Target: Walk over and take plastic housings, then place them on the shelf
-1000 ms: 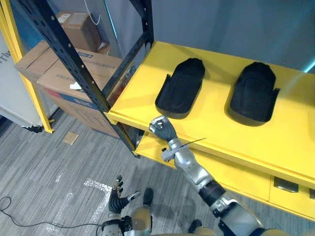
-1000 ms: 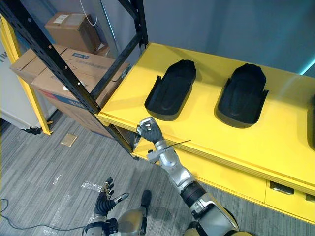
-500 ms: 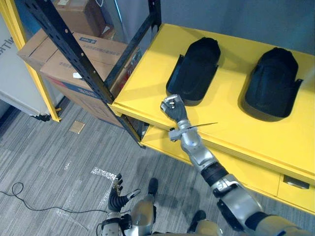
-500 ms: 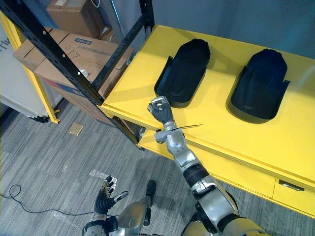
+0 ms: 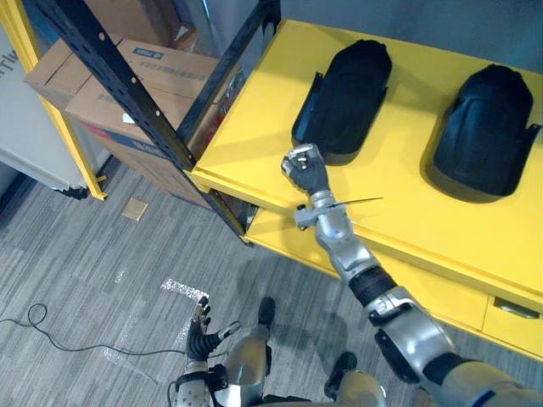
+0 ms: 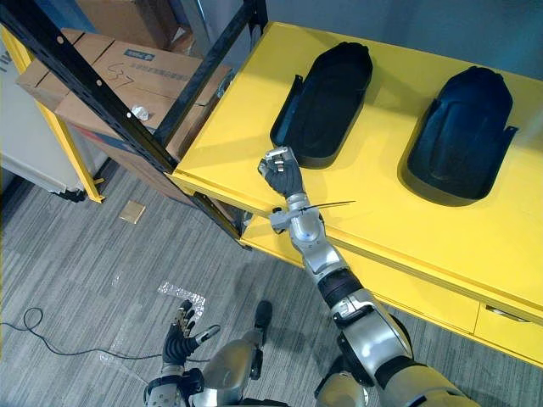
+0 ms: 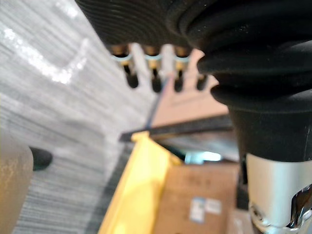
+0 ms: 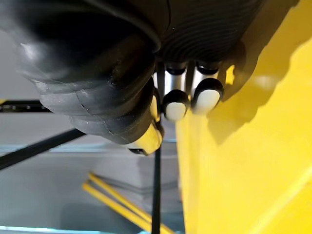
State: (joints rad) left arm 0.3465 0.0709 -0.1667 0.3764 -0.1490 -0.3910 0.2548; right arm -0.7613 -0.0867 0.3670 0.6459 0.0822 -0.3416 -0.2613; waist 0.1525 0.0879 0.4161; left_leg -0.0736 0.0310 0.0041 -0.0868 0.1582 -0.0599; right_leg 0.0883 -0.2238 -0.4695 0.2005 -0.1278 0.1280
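Note:
Two black plastic housings lie on the yellow shelf (image 5: 246, 136): the left housing (image 5: 344, 97) and the right housing (image 5: 485, 127). My right hand (image 5: 304, 168) hovers over the shelf's front part, just short of the left housing's near end, apart from it. Its fingers (image 8: 175, 105) are curled into a fist with nothing in them, above the yellow surface (image 8: 243, 161). My left hand (image 5: 202, 339) hangs low over the grey floor with its fingers (image 7: 155, 78) straight.
A black slanted upright (image 5: 119, 80) and brace frame the shelf's left end. Cardboard boxes (image 5: 93, 89) are stacked behind it, beside a yellow post (image 5: 47, 106). A lower yellow shelf (image 5: 280, 242) sits beneath, with a drawer handle (image 5: 513, 309) at the right.
The camera has shifted closer to the shelf. My right fist has moved from the shelf's front edge in over the surface, nearer the left housing. The left hand stays low.

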